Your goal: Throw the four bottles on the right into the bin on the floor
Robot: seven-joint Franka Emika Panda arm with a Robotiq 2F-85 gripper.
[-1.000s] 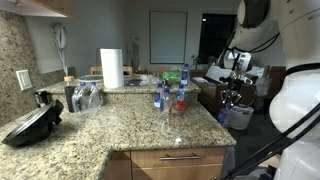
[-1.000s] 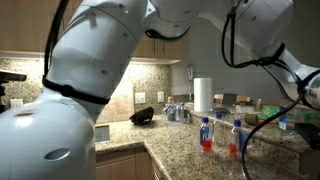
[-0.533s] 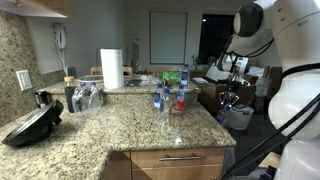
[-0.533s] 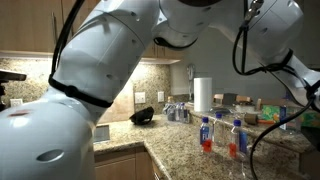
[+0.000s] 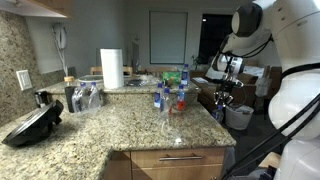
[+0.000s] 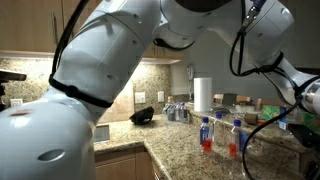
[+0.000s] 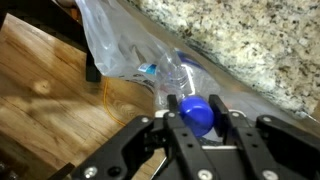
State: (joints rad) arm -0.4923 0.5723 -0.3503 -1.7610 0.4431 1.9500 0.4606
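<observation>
Poised over the drop: the gripper (image 7: 203, 128) clamps 1 bottle (image 7: 197, 108) by its blue cap between 2 fingers. The clear body hangs beyond the jaws toward the bin (image 7: 118, 45) and its whitish liner, directly below them. Several more bottles (image 6: 220, 127) stand on the granite counter (image 5: 120, 125), left of and well apart from the jaws. Such thin, light plastic likely dents and slips at the belly; the stiff cap and neck look the surest hold.
</observation>
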